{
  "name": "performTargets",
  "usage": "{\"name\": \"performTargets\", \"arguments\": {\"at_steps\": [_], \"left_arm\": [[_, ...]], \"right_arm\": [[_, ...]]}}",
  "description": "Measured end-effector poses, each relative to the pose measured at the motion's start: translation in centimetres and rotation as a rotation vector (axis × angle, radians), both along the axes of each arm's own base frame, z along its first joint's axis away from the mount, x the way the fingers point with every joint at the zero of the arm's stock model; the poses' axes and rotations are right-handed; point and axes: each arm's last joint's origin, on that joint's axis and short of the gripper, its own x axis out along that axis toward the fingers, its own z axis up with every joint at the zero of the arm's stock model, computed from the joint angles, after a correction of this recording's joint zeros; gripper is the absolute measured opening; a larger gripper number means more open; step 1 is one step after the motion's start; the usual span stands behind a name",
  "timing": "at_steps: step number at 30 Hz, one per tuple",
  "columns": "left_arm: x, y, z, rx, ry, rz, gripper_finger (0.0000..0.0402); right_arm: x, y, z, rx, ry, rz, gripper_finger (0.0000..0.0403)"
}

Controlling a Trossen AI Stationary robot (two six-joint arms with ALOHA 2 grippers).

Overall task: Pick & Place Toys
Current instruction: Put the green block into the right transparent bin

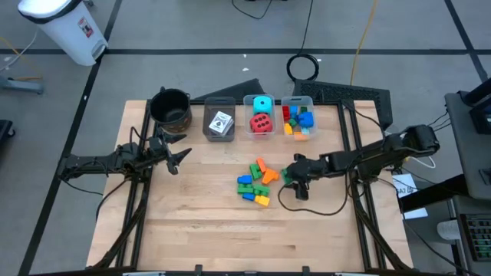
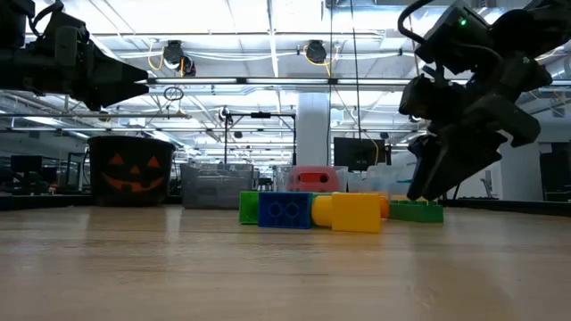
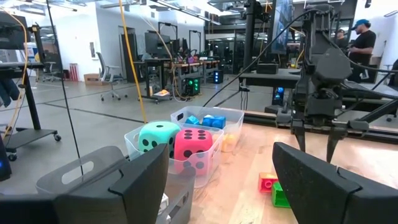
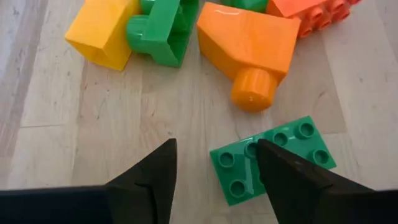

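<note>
A loose pile of toys [image 1: 257,182], small blue, green, orange and yellow bricks, lies on the wooden table's middle. A flat green studded brick [image 4: 273,158] lies on the wood at the pile's right side. My right gripper [image 4: 216,144] slants down over it, open, one finger above the brick's near edge and the other over bare wood. In the low view this gripper [image 2: 434,183] stands just above the green brick [image 2: 416,211]. My left gripper [image 1: 175,157] waits open and level at the table's left, above the wood. My right gripper has one finger [image 4: 280,174] standing over the flat green brick's near edge [image 4: 245,171], coming slanting down from the table's right. I cannot tell whether it touches the brick, which lies flat on the table, studs up.
Along the far edge stand a black pot [image 1: 170,107], a bin with white cards [image 1: 220,123], a bin with a cyan and a red dotted cube [image 1: 261,115], and a bin of bricks [image 1: 298,116]. An orange brick [image 4: 249,46] lies close ahead of the right fingers. Bare wood spreads toward the near edge.
</note>
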Motion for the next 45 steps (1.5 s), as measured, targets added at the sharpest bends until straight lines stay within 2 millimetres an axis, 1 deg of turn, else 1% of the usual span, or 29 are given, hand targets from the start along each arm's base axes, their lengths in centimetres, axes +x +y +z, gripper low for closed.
{"name": "performTargets", "arguments": {"at_steps": [3,5,9,12,15,21,25,28,33,38,40,45], "left_arm": [[0.0,0.0,0.0,0.000,0.000,0.000,0.0292],[0.0,0.0,0.0,0.000,0.000,0.000,0.0292],[0.0,0.0,0.0,0.000,-0.001,0.000,0.0292],[0.0,0.0,0.0,0.000,0.002,0.000,0.0292],[0.0,0.0,0.0,0.000,0.000,0.000,0.0292],[0.0,0.0,0.0,0.000,0.000,0.000,0.0292],[0.0,0.0,0.0,0.000,-0.001,0.000,0.0292],[0.0,0.0,0.0,0.000,0.000,0.000,0.0292],[0.0,0.0,0.0,0.000,-0.001,0.000,0.0292],[0.0,0.0,0.0,0.000,-0.001,0.000,0.0292],[0.0,0.0,0.0,0.000,0.001,0.000,0.0292],[0.0,0.0,0.0,0.000,0.000,0.000,0.0292]], "right_arm": [[-0.4,-0.3,0.2,-0.026,0.023,0.020,0.0186],[-0.6,-0.5,0.4,-0.092,0.016,0.028,0.0185],[-0.7,-0.8,1.3,-0.273,-0.017,-0.011,0.0188],[-0.7,-0.5,2.1,-0.328,-0.072,-0.072,0.0197],[-0.9,-0.5,2.2,-0.326,-0.084,-0.186,0.0216],[-1.5,-1.0,1.9,-0.216,-0.047,-0.371,0.0276],[-1.7,-1.4,1.7,-0.189,-0.024,-0.436,0.0307],[-1.6,-1.9,1.5,-0.172,-0.015,-0.489,0.0317],[-1.4,-2.7,0.6,-0.139,0.027,-0.557,0.0311],[-1.1,-3.0,-0.5,-0.076,0.092,-0.531,0.0295],[-1.0,-3.1,-1.0,-0.078,0.111,-0.531,0.0287],[-0.6,-3.2,-1.3,-0.076,0.125,-0.468,0.0261]]}}
